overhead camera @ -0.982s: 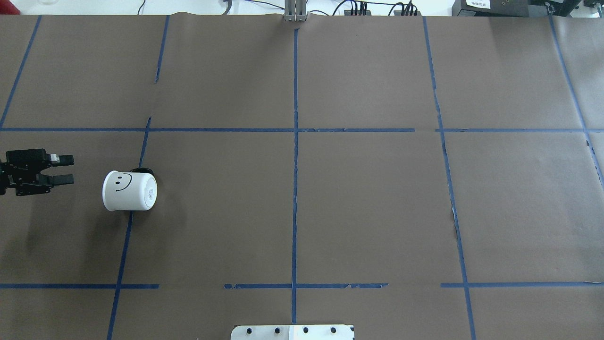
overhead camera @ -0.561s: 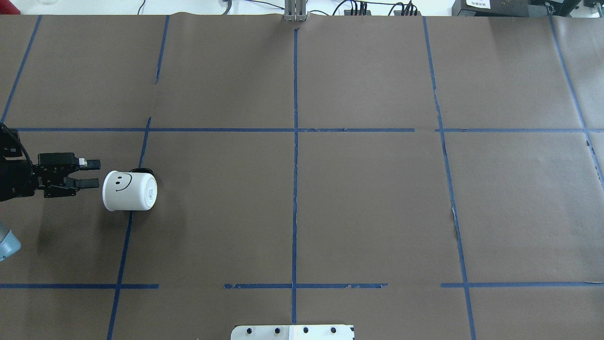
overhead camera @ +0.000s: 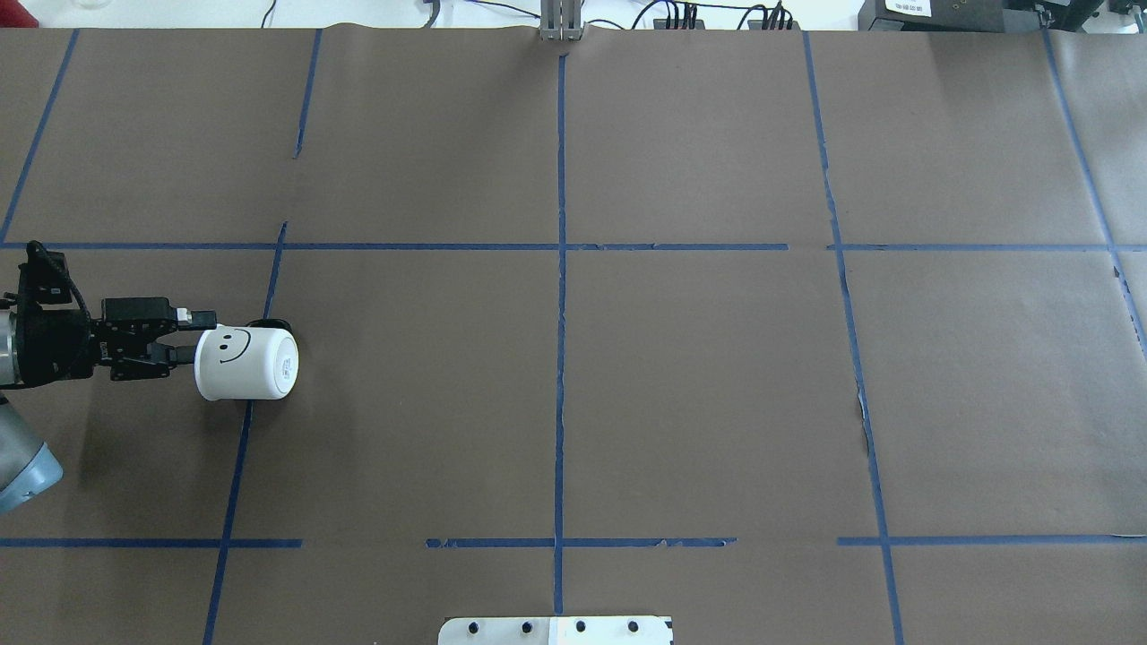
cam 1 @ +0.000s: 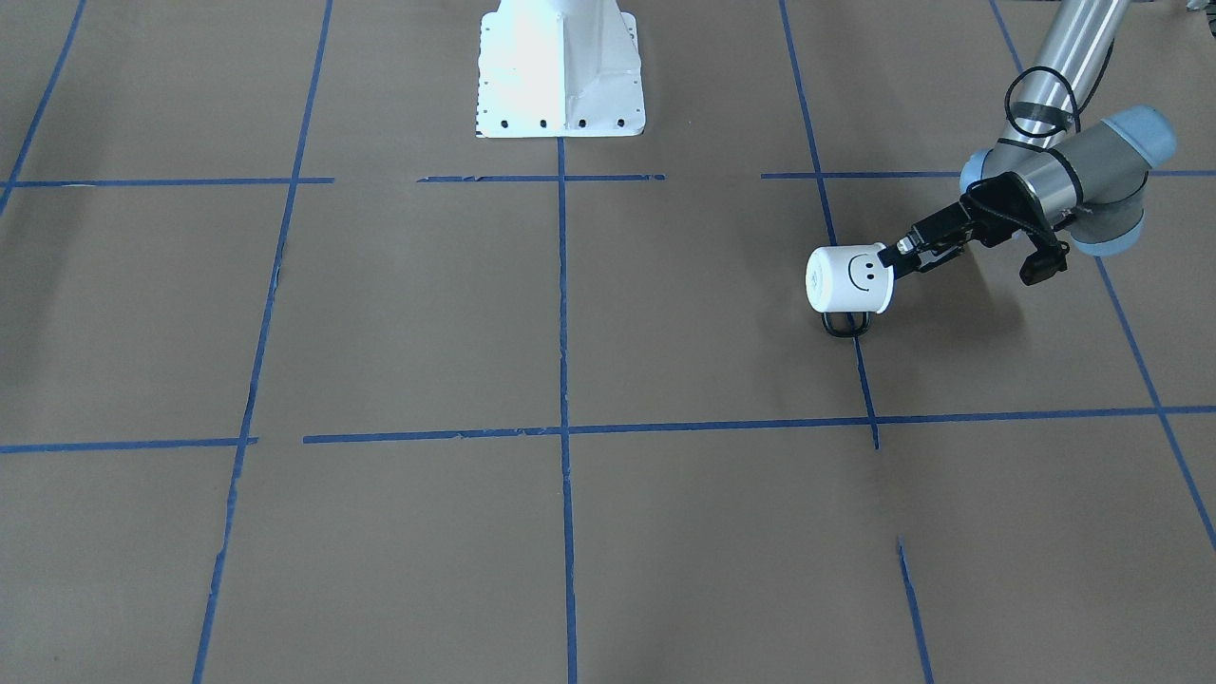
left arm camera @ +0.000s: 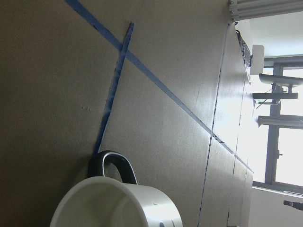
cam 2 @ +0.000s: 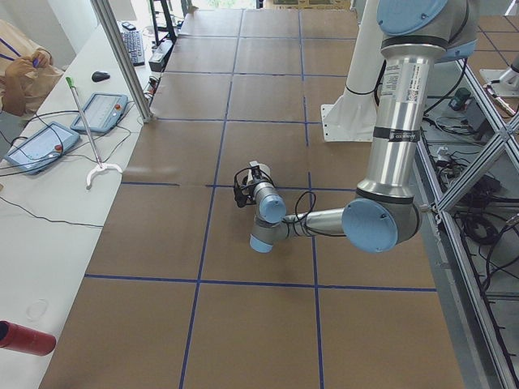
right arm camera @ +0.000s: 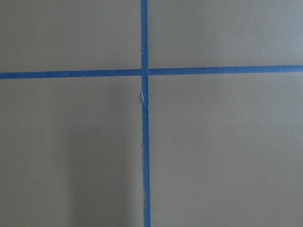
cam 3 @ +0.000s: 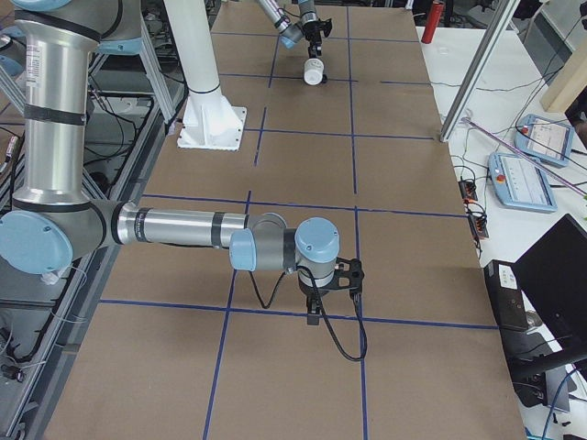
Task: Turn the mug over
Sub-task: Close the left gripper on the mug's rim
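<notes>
White mug [overhead camera: 244, 363], illegible base mark [overhead camera: 287, 365]

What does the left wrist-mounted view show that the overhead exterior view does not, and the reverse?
Only the wrist view: the cream-white inside of the small white cylindrical mug, seen through its open mouth. Only the overhead view: the left gripper at that mouth, jaws apart, and the mug's flat bottom end facing away from it. Both: the mug lying on its side on the brown paper-covered table, its black loop handle beside a blue tape line.
</notes>
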